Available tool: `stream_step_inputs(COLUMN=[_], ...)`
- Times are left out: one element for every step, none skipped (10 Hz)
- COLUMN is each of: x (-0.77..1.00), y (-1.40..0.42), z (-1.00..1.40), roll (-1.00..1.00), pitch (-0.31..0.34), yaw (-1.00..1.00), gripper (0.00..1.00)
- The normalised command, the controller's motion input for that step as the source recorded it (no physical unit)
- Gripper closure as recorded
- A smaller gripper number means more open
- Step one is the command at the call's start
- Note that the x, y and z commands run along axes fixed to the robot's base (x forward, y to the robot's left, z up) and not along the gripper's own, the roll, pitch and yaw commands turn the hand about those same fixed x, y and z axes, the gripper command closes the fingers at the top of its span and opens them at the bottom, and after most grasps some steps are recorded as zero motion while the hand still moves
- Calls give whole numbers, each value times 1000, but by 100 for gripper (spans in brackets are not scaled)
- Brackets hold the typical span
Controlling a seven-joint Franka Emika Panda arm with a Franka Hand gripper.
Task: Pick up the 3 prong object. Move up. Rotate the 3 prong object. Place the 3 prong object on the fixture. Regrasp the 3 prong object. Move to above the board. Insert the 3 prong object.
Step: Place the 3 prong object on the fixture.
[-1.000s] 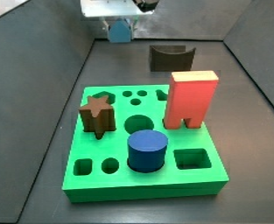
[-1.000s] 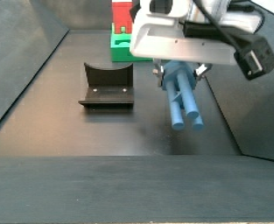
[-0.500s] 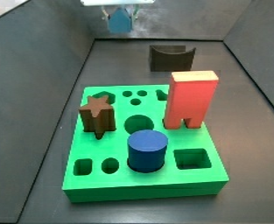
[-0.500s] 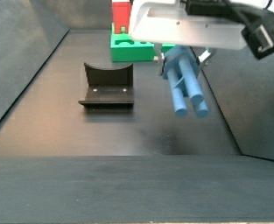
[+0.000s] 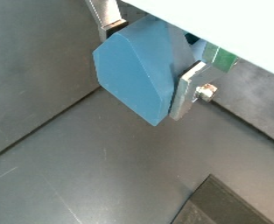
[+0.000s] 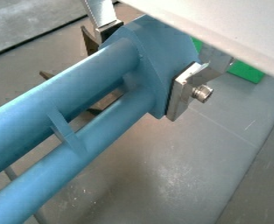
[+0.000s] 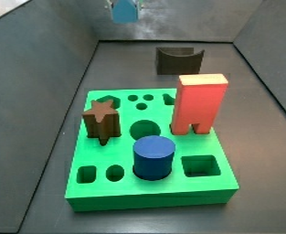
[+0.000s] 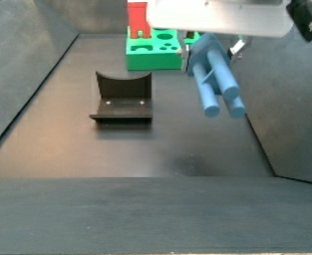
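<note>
Board (image 7: 152, 178): green, on the dark floor, carrying a red block (image 7: 199, 102), a dark blue cylinder (image 7: 153, 157) and a brown star peg (image 7: 101, 120). Not involved at this stage.

Fixture (image 8: 121, 97): on the floor, near the board in both side views, notch upward, nothing on it.

End effector (image 8: 209, 42): raised well clear of the floor, largely cut off at the frame edge in both side views. Closed on the 3 prong object (image 8: 214, 76), silver fingers (image 6: 188, 81) clamped on its tapered end.

Object's long axis: prongs stick out about level from the grip, toward the other side camera, free ends in air. In that side view the fixture lies lower and to the left of the prong ends, well apart.

Judgement: lift stage, rotation due next, so the prongs need turning before they can seat in the notch
</note>
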Motion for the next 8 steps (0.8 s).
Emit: stream_step_inputs(x=[-39, -35, -29, -22, -17, -14, -17, 1000], y=[-2, 1, 0, -2, -2, -6, -4, -95], z=[805, 698, 589, 505, 414, 314, 209, -236], roll=[-226, -237, -223, -206, -189, -188, -189, 111], pitch=[-12, -12, -6, -1, 6, 9, 5, 56], yaw=[-38, -46, -43, -37, -35, -33, -36, 351], gripper=[100, 100, 100, 100, 100, 100, 100, 100])
